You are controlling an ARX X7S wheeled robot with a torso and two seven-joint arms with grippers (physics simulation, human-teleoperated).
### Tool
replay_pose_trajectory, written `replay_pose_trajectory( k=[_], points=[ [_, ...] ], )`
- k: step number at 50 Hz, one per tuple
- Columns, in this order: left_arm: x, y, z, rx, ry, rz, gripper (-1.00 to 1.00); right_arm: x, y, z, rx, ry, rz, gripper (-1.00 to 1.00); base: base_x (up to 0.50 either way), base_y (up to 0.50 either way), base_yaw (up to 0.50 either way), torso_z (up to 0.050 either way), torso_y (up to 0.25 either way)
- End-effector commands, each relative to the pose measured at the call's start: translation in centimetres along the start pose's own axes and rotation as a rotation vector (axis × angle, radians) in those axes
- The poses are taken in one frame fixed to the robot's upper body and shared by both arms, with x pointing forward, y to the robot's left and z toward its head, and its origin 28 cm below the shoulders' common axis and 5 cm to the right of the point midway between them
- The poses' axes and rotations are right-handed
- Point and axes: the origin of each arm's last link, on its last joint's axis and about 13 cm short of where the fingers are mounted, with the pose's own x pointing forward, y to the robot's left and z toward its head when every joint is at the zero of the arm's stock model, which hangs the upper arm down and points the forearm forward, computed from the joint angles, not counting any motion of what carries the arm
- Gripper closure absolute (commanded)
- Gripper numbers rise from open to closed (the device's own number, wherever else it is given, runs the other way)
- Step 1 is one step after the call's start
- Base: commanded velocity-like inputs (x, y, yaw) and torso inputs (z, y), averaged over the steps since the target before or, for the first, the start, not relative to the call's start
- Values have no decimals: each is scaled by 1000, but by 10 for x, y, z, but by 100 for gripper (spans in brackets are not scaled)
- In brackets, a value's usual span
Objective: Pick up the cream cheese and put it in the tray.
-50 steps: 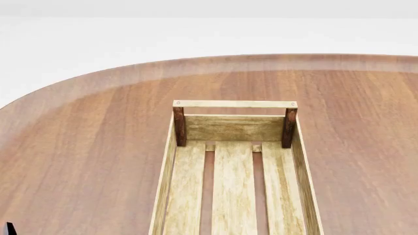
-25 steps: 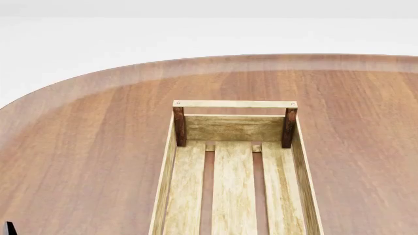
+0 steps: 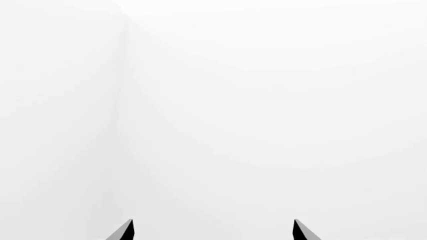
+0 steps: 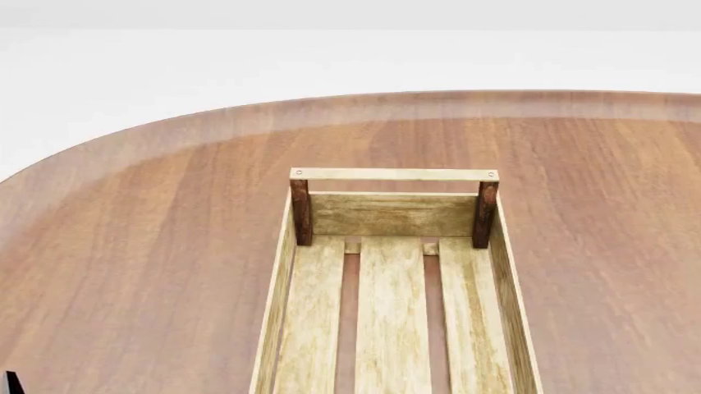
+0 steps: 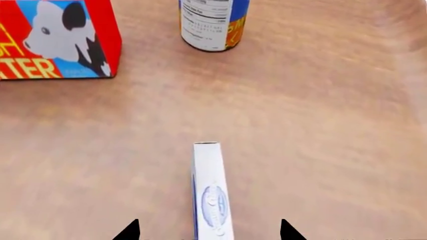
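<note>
The cream cheese (image 5: 212,200), a small white box with a blue oval logo, stands on its thin edge on the brown table. It lies between the two dark fingertips of my right gripper (image 5: 209,231), which is open, with a gap on each side of the box. My left gripper (image 3: 213,231) is open and empty, and faces only blank white. The tray (image 4: 298,175), a long crate of light slats with dark corner posts, fills the lower middle of the head view and is empty. The cream cheese and my right gripper do not show in the head view.
A red-orange butter box (image 5: 57,40) and a blue-and-white can (image 5: 212,25) stand on the table beyond the cream cheese. The round wooden table (image 4: 143,213) curves away behind the tray. A small black tip (image 4: 10,382) shows at the head view's lower left corner.
</note>
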Motion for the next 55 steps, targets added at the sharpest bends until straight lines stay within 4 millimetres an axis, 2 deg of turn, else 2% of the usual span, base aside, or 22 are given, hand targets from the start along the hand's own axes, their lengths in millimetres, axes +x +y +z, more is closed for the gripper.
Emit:
replay_pose_trajectory(
  k=[1,3,4,25,55],
  points=[
    [0,0,0,0,0,1,-100,1,0,-1,7,9,15,-100,0,0,0,0,0],
    [0,0,0,1,0,1,-100,1,0,-1,2,4,18,-100,0,0,0,0,0],
    [0,0,0,1,-1,2,-100,0,0,-1,1,3,19,100,0,0,0,0,0],
    [0,0,-1,2,2,1,-100,-9,-1,3,32,-44,113,100,0,0,0,0,0],
    [0,2,2,-2,-6,14,-100,-66,-16,36,74,-253,274,100,0,0,0,0,0]
  ],
)
